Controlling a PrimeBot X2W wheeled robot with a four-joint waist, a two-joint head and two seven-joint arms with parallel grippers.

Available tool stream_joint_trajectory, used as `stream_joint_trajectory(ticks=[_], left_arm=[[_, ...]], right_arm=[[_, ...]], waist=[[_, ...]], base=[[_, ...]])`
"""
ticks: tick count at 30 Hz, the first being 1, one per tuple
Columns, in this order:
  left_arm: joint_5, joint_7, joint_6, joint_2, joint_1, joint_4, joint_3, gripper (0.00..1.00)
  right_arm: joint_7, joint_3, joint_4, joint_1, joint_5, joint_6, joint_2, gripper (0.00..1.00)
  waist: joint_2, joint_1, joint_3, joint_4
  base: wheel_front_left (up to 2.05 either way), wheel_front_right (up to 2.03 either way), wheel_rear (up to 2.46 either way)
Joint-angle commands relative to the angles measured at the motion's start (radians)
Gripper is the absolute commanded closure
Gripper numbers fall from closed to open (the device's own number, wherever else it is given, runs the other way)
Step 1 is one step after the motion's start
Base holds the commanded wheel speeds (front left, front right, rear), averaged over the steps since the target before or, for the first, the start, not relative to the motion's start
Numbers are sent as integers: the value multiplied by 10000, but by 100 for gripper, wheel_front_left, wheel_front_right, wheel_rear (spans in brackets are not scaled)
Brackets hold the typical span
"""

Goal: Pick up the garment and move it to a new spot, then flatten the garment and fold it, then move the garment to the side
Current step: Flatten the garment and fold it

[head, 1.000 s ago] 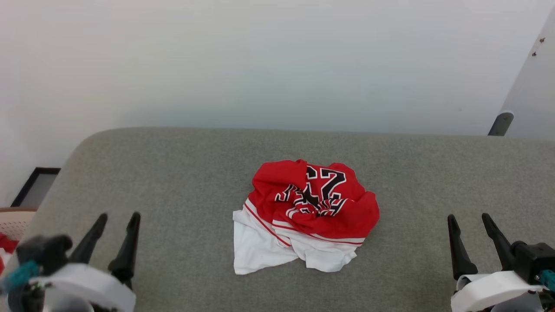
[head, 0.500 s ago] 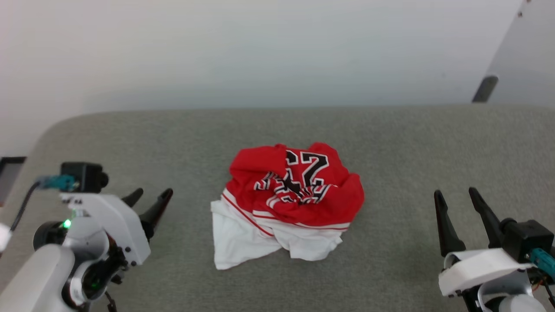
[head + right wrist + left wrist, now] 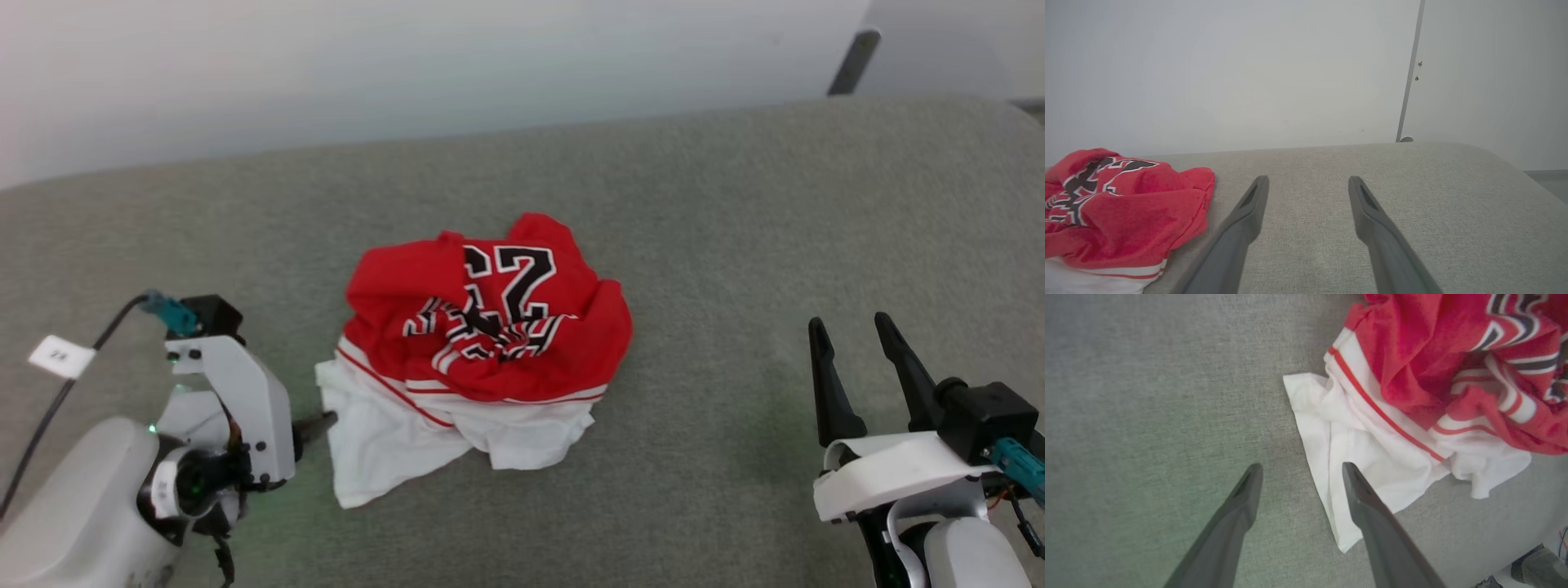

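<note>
The garment (image 3: 482,343) lies crumpled on the grey cushioned surface (image 3: 735,245), red body with black-and-white print on top and white fabric spilling toward me. My left gripper (image 3: 320,426) reaches in from the lower left, mostly hidden behind its own wrist. In the left wrist view it stands open (image 3: 1302,467), pointing down at the garment's (image 3: 1412,375) white left edge, one finger (image 3: 1367,502) over the white cloth and the other over bare cushion. My right gripper (image 3: 849,322) is open and empty, well right of the garment. Its wrist view shows the open fingers (image 3: 1308,179) over bare cushion, the garment (image 3: 1126,204) at left.
A white wall (image 3: 408,65) runs behind the cushion. A dark post (image 3: 849,53) stands at the back right beside a pale panel (image 3: 1486,81). A cable with a white tag (image 3: 59,355) trails from my left wrist. Bare cushion spreads to the right of the garment.
The head camera has tilted down and turned, shifting the whole picture. My left arm has swung in from the lower left to the garment's white edge. The right gripper has held its pose.
</note>
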Motion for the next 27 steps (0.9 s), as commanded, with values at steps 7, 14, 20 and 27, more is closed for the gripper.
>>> stream_joint_trajectory(ticks=[7,14,20,27], left_arm=[[77,704,299,-270,-360,1048,-405,0],[-332,992,326,-719,-266,1921,-445,0],[-463,1107,59,-972,-336,2119,-536,100],[-328,680,-64,-573,-450,2123,-299,100]], right_arm=[[-248,125,240,-329,73,1,50,0],[-326,166,382,-399,66,1,60,0],[-289,145,458,-360,-25,1,66,0],[-219,73,478,-153,-80,1,73,0]], waist=[[0,0,587,-516],[0,0,626,-574],[0,0,483,-496],[0,0,151,-284]], base=[[0,0,0],[0,0,0],[0,0,0],[0,0,0]])
